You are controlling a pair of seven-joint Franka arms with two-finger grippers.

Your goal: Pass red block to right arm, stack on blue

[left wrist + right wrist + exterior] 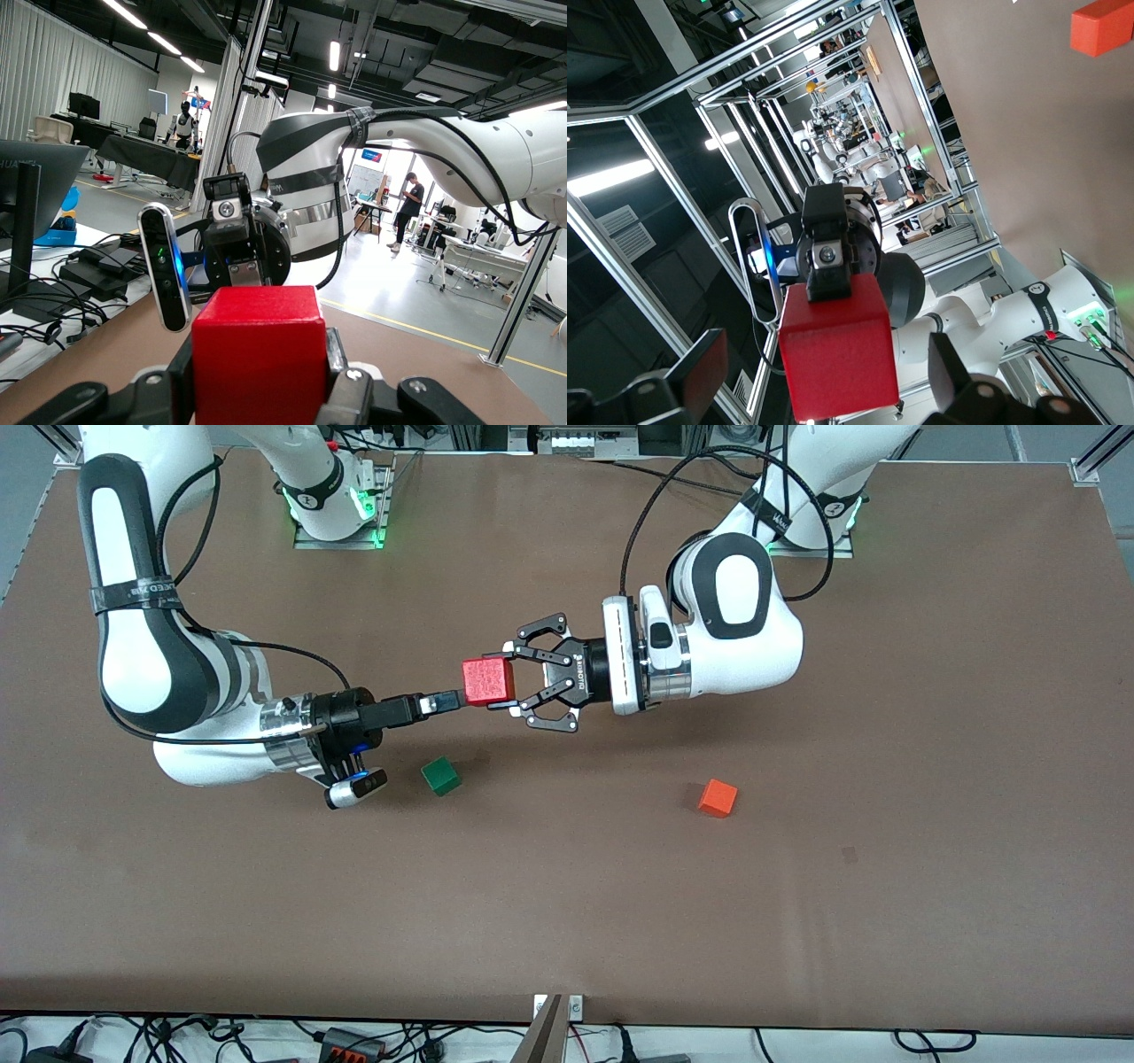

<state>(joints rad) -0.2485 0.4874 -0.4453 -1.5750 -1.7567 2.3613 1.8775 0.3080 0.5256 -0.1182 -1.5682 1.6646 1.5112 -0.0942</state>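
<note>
We see the left gripper [507, 682], the wide black linkage claw, clamped tight on the red block [488, 681] in mid-air over the middle of the table [797, 886]; its fingers [532, 654] press the block from two sides; the block is a bright pure-red cube with a faintly stippled face, sharp edges, no marks that we can read; in the left wrist view the red block [259, 354] fills the lower centre between the dark finger links; the right gripper [443, 702], slim and black, comes in level from the right arm's end with its fingers spread as wide as they go, tip just at the block's free side; we cannot tell whether it touches the block, and it has hold of nothing; in the right wrist view the red block [837, 354] sits straight ahead between its two open fingers [700, 372]; on the table a green cube [440, 776] lies below the right gripper, nearer the front camera; an orange cube [718, 798] lies well apart from it toward the left arm's end, also seen in the right wrist view [1102, 27]; no blue cube shows in our views.
</note>
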